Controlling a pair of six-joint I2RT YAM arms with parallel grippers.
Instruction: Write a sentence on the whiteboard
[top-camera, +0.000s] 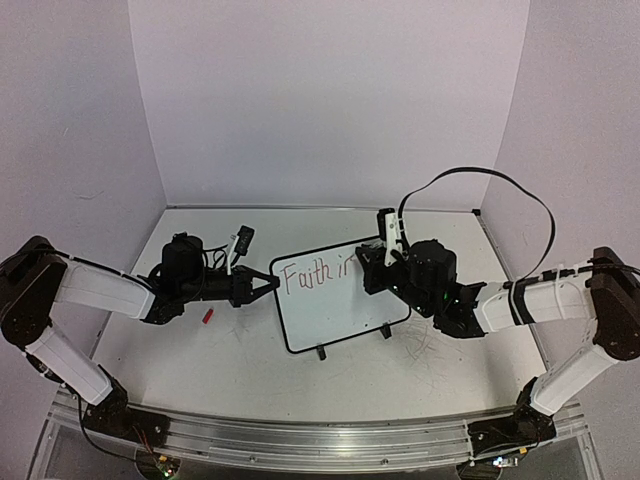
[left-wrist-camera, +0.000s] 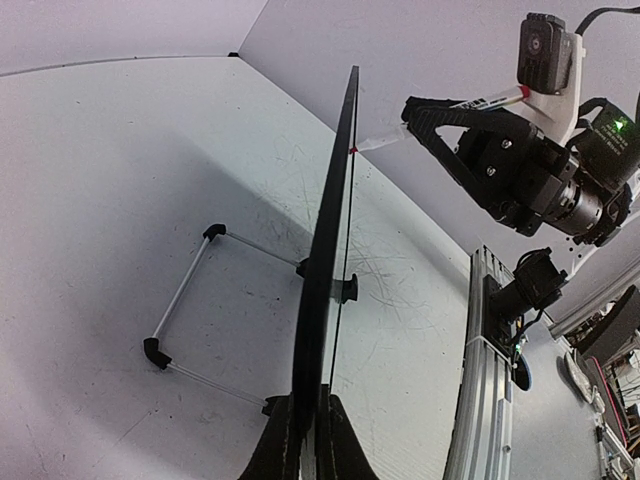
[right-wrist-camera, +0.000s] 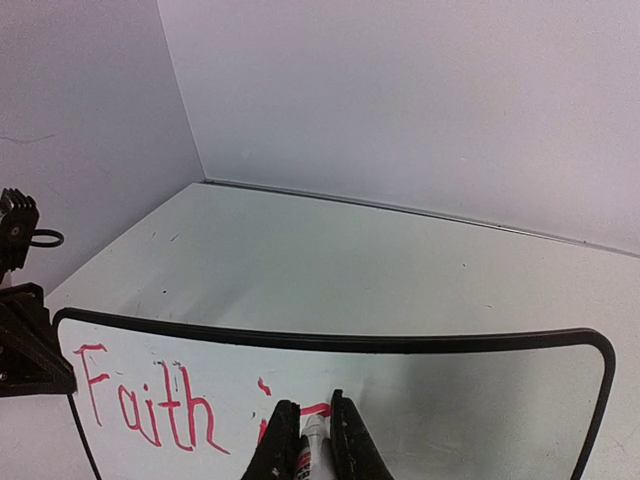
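Grey desk (top-camera: 200, 385) | whiteboard (top-camera: 335, 312) is held by left end effector (top-camera: 271, 284) | marker (right-wrist-camera: 308, 452) is held by right end effector (top-camera: 369, 262)

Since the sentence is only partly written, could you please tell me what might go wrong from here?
1. The whiteboard is clamped only at its left edge by the left claw; marker pressure near the middle might swing or tilt it.
2. "Faith in" already passes mid-board, so the top line may run short.
3. The right claw sits close to the fresh red strokes and could smear them.
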